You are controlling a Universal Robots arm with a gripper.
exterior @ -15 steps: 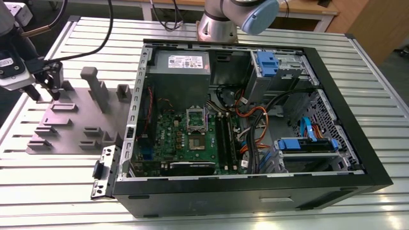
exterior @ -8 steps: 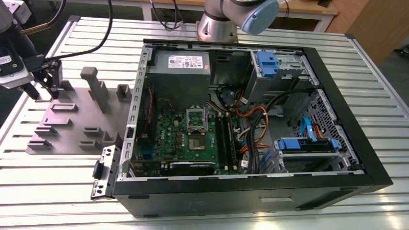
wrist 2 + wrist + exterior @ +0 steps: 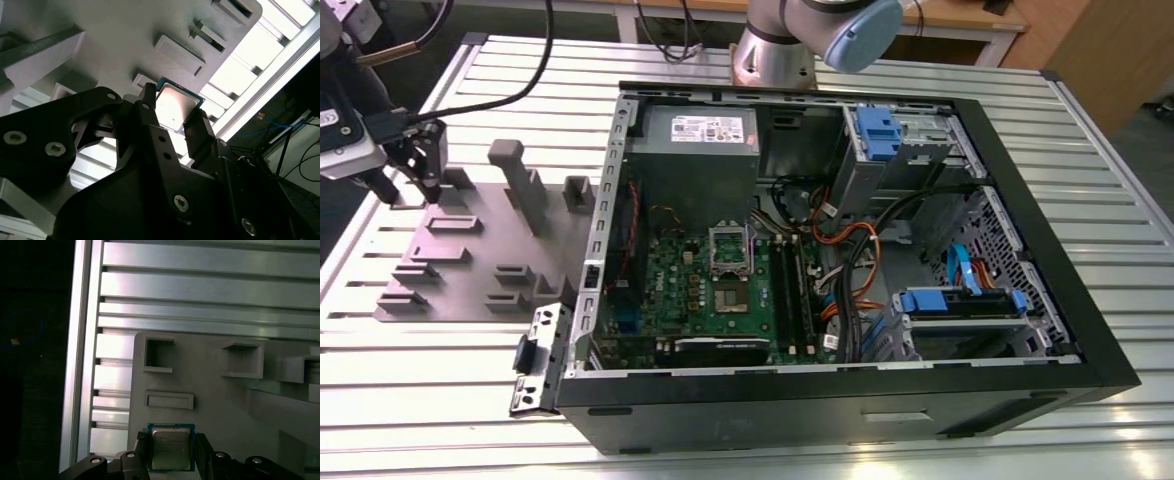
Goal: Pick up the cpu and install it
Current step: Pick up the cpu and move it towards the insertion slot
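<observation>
Over the slatted tabletop (image 3: pixel 427 400), our tool (image 3: pixel 411 190) is clamped on the cpu (image 3: pixel 171 447) at the exterior view's left, so we've got the socket (image 3: pixel 731 245) well off to that view's right.

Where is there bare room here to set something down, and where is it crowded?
Free: the slatted table in front of the gray fixture tray on the exterior view's left, and its strip right of the computer case. Crowded: the case's cabled interior, and the tray corner where the pincer grips the cpu.
</observation>
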